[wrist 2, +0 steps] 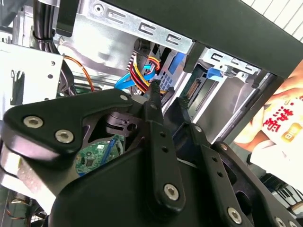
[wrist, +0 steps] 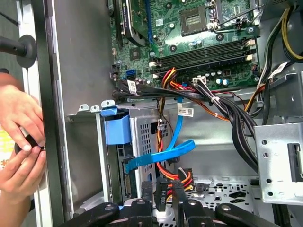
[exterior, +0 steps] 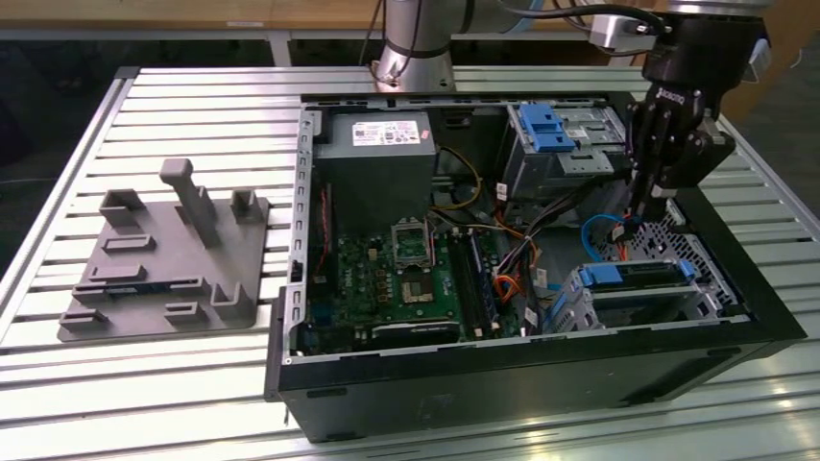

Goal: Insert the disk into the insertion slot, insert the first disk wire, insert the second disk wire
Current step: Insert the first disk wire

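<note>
A grey fixture (exterior: 167, 259) lies at the exterior view's left. Toward the right of the open computer case (exterior: 513, 375), the disk (exterior: 637, 275) already sits in the insertion slot (exterior: 647, 305). Just above it, the gripper (exterior: 644, 213) looks clamped on a black plug (wrist: 160, 193). I judge this to be wire 1. Seating it calls for squaring the plug to the disk's socket.

Opening wide on a silver slatted metal table (exterior: 192, 106), stretching across the exterior view. Catching hard white glare along the nearest slats, duller further back. Carrying, toward the exterior view's left, a grey moulded plastic fixture plate (exterior: 141, 288) with upright posts, lying flat on the slats. Past the far edge now: a pale horizontal metal rail (exterior: 154, 35), then a brown wooden band (exterior: 192, 12) above it. Off the left side, dropping into dark floor (exterior: 33, 144). Glimpsed in the second wrist view too: that table (wrist 2: 284, 14), pale and ribbed.
</note>
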`<state>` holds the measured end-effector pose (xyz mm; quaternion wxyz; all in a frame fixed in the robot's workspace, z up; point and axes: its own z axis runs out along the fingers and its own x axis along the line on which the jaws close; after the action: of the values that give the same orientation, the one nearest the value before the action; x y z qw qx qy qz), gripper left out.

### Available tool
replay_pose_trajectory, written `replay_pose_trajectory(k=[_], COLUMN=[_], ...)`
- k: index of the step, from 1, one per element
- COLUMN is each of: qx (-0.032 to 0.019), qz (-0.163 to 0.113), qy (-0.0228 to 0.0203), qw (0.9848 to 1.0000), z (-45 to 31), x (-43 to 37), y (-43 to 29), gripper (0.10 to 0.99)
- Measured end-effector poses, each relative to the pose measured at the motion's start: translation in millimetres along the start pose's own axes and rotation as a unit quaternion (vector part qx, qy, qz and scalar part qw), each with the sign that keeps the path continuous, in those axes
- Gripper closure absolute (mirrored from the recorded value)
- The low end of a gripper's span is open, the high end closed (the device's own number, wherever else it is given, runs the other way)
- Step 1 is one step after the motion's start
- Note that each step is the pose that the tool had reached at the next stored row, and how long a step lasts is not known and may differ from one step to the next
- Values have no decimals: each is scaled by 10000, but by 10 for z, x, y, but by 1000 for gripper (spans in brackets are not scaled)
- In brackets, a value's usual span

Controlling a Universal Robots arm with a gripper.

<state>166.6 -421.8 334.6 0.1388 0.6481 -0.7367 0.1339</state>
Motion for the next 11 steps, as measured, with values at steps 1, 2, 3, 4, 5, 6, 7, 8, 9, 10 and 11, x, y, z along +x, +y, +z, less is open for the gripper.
replay_pose_trajectory(k=[1, 2, 3, 4, 5, 6, 7, 8, 9, 10, 11], qx=[1, 1, 2, 2, 3, 3, 4, 4, 4, 5, 6], qz=[0, -2, -3, -4, -6, -6, -8, -8, -9, -10, -12], qy=[5, 5, 5, 6, 6, 6, 6, 5, 5, 6, 7], qw=[10000, 10000, 10000, 10000, 10000, 10000, 10000, 10000, 10000, 10000, 10000], z=[0, 0, 0, -1, -1, -1, -1, -1, -1, -1, -1], x=[-2, -3, -3, -3, -3, -4, -4, -5, -5, -5, -4], y=[0, 0, 0, 0, 0, -1, -2, -2, -3, -3, -3], gripper=[780, 780, 780, 780, 780, 780, 780, 780, 780, 780, 792])
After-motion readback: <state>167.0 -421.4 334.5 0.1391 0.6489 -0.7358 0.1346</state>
